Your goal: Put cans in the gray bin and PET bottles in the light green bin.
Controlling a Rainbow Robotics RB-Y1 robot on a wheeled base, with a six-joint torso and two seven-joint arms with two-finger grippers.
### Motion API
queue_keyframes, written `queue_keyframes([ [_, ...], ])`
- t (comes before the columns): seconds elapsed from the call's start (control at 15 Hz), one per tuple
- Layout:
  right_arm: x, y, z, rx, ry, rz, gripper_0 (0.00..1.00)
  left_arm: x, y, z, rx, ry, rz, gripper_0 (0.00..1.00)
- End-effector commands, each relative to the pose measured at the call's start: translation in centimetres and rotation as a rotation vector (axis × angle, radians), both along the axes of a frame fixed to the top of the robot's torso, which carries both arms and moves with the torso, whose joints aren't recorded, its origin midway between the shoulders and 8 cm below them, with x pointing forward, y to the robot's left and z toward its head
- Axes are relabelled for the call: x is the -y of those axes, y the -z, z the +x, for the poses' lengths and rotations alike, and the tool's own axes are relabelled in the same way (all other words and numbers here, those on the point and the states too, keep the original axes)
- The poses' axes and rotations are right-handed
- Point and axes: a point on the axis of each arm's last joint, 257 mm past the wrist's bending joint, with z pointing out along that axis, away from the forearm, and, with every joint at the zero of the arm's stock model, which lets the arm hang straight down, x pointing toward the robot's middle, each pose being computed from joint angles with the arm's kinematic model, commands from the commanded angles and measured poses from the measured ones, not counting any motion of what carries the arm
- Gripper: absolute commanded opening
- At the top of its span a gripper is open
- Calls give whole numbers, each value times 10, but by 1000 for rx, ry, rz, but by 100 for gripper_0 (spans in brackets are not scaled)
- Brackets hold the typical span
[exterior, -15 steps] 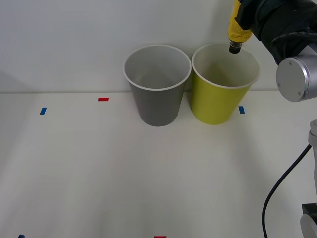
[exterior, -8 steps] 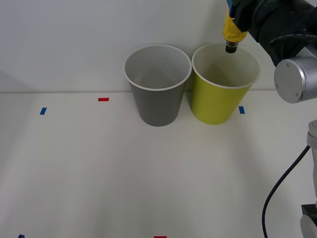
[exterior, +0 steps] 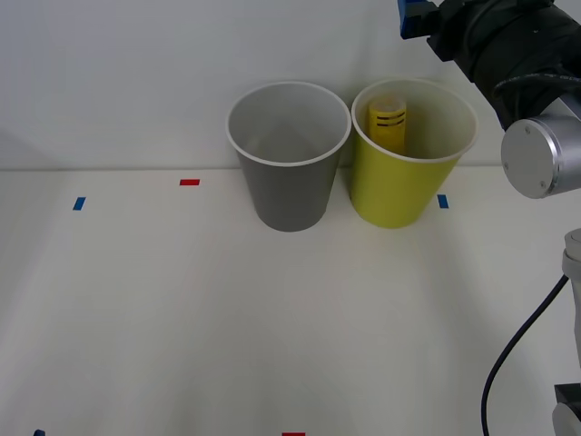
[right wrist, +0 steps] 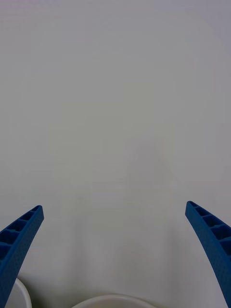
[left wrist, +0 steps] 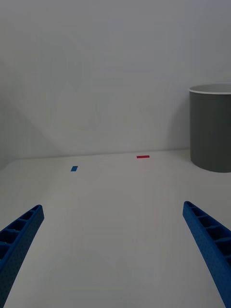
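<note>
The yellow PET bottle [exterior: 388, 123] with black stripes stands inside the light green bin [exterior: 390, 193], leaning toward its left wall. The gray bin [exterior: 289, 198] stands just to its left, nearly touching, and its inside looks bare. My right gripper [right wrist: 114, 207] is open and holds nothing. It hangs above and slightly right of the green bin, its blue fingers [exterior: 408, 16] at the front view's top edge. My left gripper [left wrist: 112, 206] is open well above the table, with the gray bin [left wrist: 211, 130] ahead of it. The cans are out of view.
Both bins stand at the back of the white table against a white wall. Small tape marks lie on the table: red [exterior: 189, 182], blue [exterior: 79, 203], blue [exterior: 442, 201]. A black cable [exterior: 508, 354] hangs by the right arm.
My right gripper opened and let go of the bottle, which dropped into the light green bin. The gripper stayed at about the same height.
</note>
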Motion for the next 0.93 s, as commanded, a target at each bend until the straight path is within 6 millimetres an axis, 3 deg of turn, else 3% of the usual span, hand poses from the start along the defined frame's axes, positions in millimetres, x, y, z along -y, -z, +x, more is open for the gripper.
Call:
queue_keyframes([
  [0.07, 4, -4, -4, 12, 5, 7, 100, 0, 0, 0, 0, 0, 0, 100],
  [0.47, 49, 3, -54, 56, 93, 9, 100, 0, 0, 0, 0, 0, 0, 100],
  [0.93, 81, 43, -110, 68, 141, 20, 100, 0, 0, 0, 0, 0, 0, 100],
])
